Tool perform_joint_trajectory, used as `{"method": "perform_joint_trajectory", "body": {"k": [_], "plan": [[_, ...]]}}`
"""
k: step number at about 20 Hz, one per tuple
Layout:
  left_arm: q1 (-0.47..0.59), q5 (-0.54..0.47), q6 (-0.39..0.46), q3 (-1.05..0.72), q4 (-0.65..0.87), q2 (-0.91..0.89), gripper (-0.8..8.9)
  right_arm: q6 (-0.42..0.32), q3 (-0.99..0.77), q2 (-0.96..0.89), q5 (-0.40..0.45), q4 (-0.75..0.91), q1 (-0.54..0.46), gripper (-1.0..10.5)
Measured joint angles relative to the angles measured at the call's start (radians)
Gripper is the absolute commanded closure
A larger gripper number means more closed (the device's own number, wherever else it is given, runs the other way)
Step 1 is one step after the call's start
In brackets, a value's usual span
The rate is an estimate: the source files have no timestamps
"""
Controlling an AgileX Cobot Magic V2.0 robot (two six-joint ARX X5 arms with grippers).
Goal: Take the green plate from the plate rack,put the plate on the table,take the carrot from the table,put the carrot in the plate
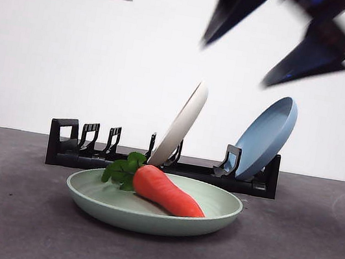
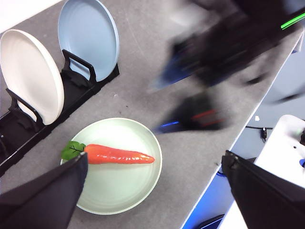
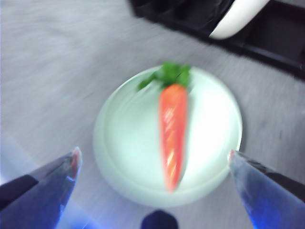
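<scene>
The green plate lies flat on the table in front of the plate rack. The carrot lies in the plate, its leaves toward the rack's loop end. My right gripper is open and empty, blurred, well above the plate. In the right wrist view its jaws straddle the plate and carrot from above. My left gripper is open and empty, high over the plate and carrot. The right gripper shows blurred there.
A cream-white plate and a blue plate stand upright in the rack's slots, also seen in the left wrist view as the cream plate and blue plate. The table edge runs close to the green plate.
</scene>
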Motion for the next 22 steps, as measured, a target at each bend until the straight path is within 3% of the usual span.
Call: {"method": "perform_joint_trajectory", "body": {"k": [6,10,11,15,22], "plan": [[0.0,0.004,-0.003,0.0,-0.068,0.0,3.43,0.0,0.0,-0.332,-0.068,-0.429,0.001,4.1],[0.0,0.016,-0.043,0.0,-0.147,0.0,3.63,0.0,0.0,-0.421,-0.069,-0.589,0.001,4.4],[0.0,0.028,-0.046,0.0,-0.16,0.0,4.27,0.0,0.0,-0.429,-0.069,-0.594,0.001,5.1],[0.0,0.058,-0.067,0.0,-0.191,0.0,8.39,0.0,0.0,-0.44,-0.069,-0.597,0.001,9.7],[0.0,0.058,-0.079,0.0,-0.206,0.0,8.17,0.0,0.0,-0.44,-0.069,-0.597,0.001,9.5]]}}
